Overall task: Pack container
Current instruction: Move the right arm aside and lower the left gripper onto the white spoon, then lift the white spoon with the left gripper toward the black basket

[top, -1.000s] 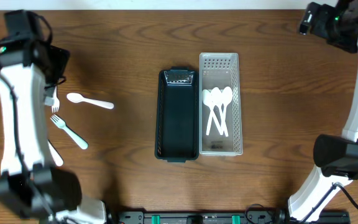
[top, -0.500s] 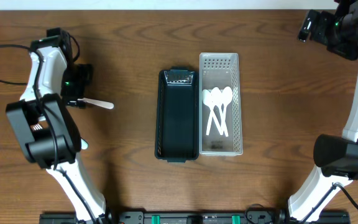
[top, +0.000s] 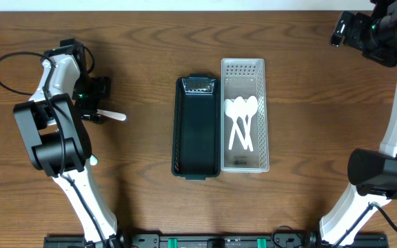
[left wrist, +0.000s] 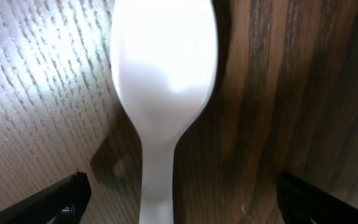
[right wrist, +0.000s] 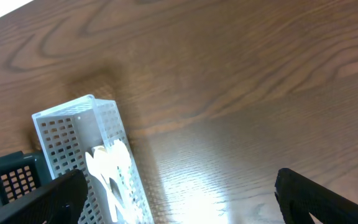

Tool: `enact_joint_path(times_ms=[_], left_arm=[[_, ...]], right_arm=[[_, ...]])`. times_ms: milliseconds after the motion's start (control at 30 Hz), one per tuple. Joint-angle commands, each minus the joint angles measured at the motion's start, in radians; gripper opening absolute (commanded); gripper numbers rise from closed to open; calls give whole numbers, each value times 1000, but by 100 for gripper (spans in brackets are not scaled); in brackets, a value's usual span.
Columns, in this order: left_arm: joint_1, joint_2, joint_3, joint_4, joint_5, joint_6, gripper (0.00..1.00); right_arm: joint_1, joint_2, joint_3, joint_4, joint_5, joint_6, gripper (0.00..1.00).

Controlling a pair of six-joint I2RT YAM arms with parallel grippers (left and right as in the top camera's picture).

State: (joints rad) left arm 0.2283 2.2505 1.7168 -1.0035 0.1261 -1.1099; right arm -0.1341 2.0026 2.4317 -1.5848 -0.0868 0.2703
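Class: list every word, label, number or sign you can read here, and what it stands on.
None can be read. The white basket, the dark basket, the spoons and the wooden table show no legible word, label, number or sign in any view.

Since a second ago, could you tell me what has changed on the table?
The left gripper swung in from the left edge to straddle the loose spoon, jaws open, nothing gripped. The right gripper, bin, basket and its spoons stayed put.
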Motion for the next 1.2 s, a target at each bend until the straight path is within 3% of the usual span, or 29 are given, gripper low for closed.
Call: enact_joint_path(times_ms=[0, 67, 133, 333, 500, 900, 1033, 1167], left_arm=[[3, 18, -19, 8, -13, 16, 98], [5, 18, -34, 15, -14, 16, 98], [7, 18, -45, 17, -14, 16, 92], [16, 18, -51, 11, -13, 17, 57], [18, 18, -51, -5, -13, 17, 36], [18, 18, -51, -13, -14, 43, 18], [18, 18, -51, -11, -14, 71, 7], [17, 17, -50, -12, -14, 137, 6]], right_arm=[[-3, 1, 6, -2, -6, 6, 99], [-3, 1, 6, -2, -7, 6, 99], [-3, 1, 6, -3, -6, 6, 99], [-3, 1, 6, -6, -6, 6, 99], [-3, 1, 6, -5, -6, 5, 99], [-3, 1, 6, -23, 31, 5, 99], [-3, 1, 6, -28, 38, 2, 99], [-3, 1, 6, -28, 38, 2, 99]])
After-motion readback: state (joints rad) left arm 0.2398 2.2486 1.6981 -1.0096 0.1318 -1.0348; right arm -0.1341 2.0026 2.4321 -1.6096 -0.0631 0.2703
